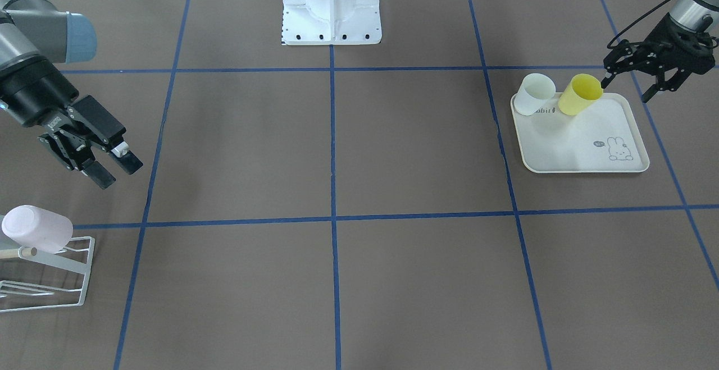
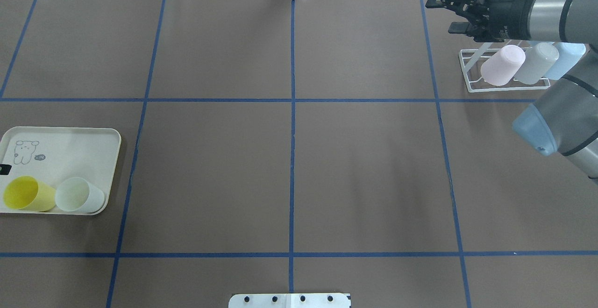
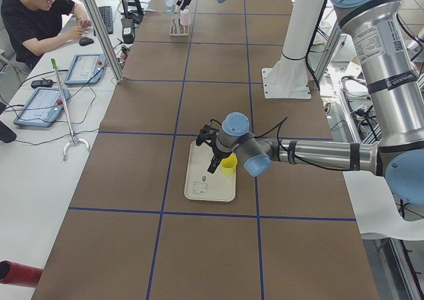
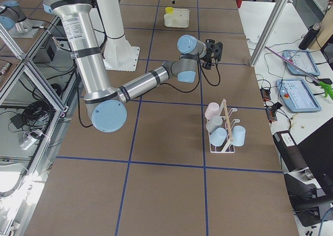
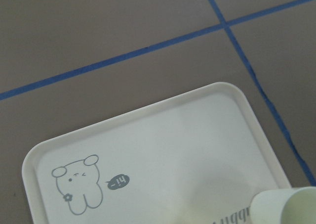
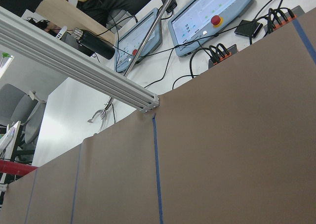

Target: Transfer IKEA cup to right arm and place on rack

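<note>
Left gripper (image 1: 626, 90) hangs wide open and empty at the right of the front-facing view, one black finger ending just at the rim of the yellow cup (image 1: 581, 95), though contact cannot be told; that cup is plain lemon-yellow plastic, handleless, tapering toward its base, standing mouth-up on the robot-side end of the cream tray (image 1: 578, 159), just beside a white cup (image 1: 533, 96) of the same shape; at that view's left the right gripper (image 1: 119, 170) is likewise spread wide and empty above the table (image 1: 393, 151), near the rack (image 1: 84, 280), where a pink cup (image 1: 36, 228) sits tilted; from overhead the yellow cup stands in the tray's near left corner, and the right gripper hovers just beyond the rack, which also carries a grey-white cup (image 2: 539, 62) and a pale-blue cup (image 2: 565, 60); the left side view shows the left gripper low over the tray's edge beside the yellow cup, with a person (image 3: 40, 22) seated beside the table; the right side view sets tray and rack well apart, at opposite ends of the table; the left wrist camera sees the tray's rabbit print (image 5: 76, 184) and the white cup's rim; the right wrist camera sees brown table and blue tape (image 6: 158, 184)
</note>
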